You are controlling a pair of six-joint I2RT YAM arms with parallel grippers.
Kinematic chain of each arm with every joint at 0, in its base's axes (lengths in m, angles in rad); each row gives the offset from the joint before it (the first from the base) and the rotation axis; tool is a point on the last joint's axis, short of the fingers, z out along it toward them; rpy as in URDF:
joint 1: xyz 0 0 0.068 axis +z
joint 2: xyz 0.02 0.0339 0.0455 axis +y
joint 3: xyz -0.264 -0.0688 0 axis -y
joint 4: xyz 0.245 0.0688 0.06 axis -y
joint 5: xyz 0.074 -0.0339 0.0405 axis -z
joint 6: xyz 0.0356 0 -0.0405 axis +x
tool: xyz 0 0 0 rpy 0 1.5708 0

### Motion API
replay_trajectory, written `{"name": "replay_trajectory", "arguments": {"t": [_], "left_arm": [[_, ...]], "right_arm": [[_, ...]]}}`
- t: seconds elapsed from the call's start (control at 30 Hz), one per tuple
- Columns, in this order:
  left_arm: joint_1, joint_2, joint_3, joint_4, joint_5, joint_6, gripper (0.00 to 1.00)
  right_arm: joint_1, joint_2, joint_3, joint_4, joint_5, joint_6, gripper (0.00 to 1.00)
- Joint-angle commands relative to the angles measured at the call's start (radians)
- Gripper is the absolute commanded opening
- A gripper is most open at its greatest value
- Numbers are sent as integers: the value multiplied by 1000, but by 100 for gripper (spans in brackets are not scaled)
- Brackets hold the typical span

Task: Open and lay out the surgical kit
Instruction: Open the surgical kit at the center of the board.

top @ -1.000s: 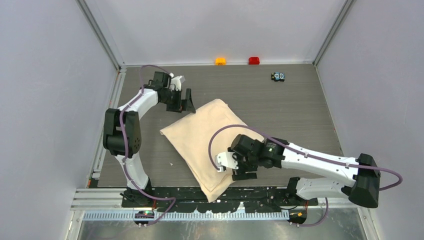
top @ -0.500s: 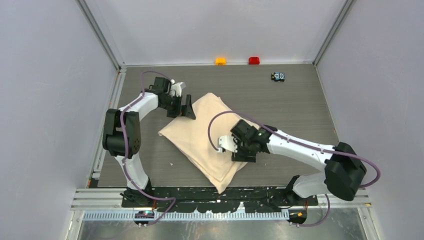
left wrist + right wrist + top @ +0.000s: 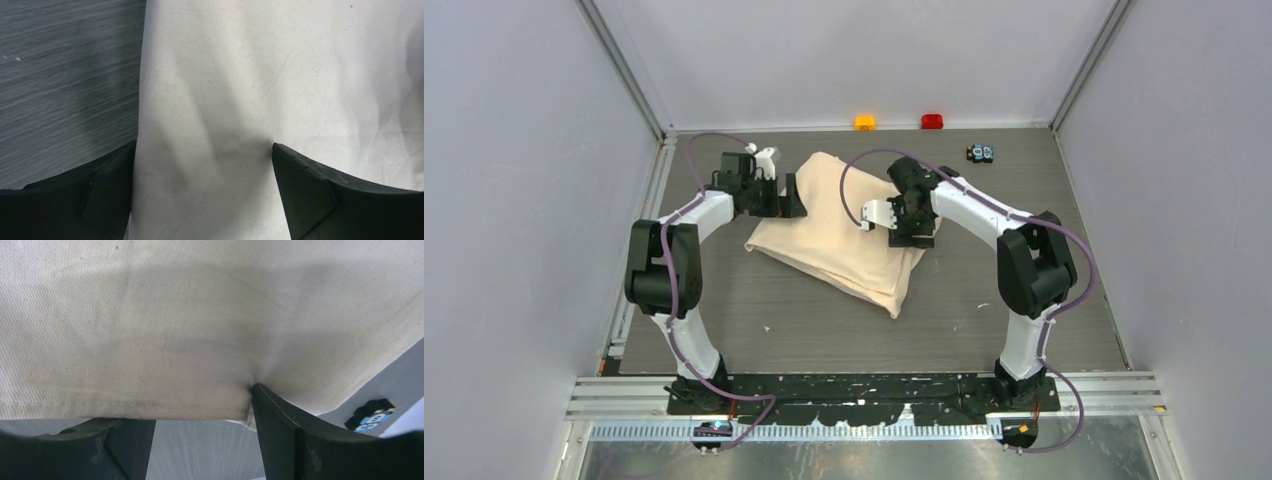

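Right hand on cloth, gadget beyond

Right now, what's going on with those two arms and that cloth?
Both arms are working on the big beige folded cloth bundle, still closed on the grey table. The left gripper sits open, straddling its left edge. The right gripper has the right hem between wide jaws; whether it grips is unclear.
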Motion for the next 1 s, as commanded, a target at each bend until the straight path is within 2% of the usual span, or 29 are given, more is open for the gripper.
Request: {"name": "replay_trajectory", "arguments": {"t": [0.0, 0.2, 0.37, 0.63, 0.77, 0.87, 0.97], "left_arm": [[-32, -122, -57, -115, 162, -153, 100], [-33, -165, -117, -66, 192, -193, 100], [-32, -178, -132, -57, 197, -187, 100], [-32, -203, -118, -54, 171, -186, 100], [-32, -226, -126, -58, 147, -175, 100], [-32, -255, -142, -56, 124, -145, 100], [-33, -282, -160, -54, 85, -89, 100]], "right_arm": [[-152, 94, 129, 403, 241, 349, 71], [-220, 25, 107, 448, 334, 317, 76], [-247, -129, -16, 454, 334, 285, 80], [-232, -459, -209, 254, 136, 396, 84], [-229, -568, -253, 149, -72, 518, 84], [-207, -605, -310, 131, -196, 589, 85], [-114, -616, -392, 189, -158, 603, 85]]}}
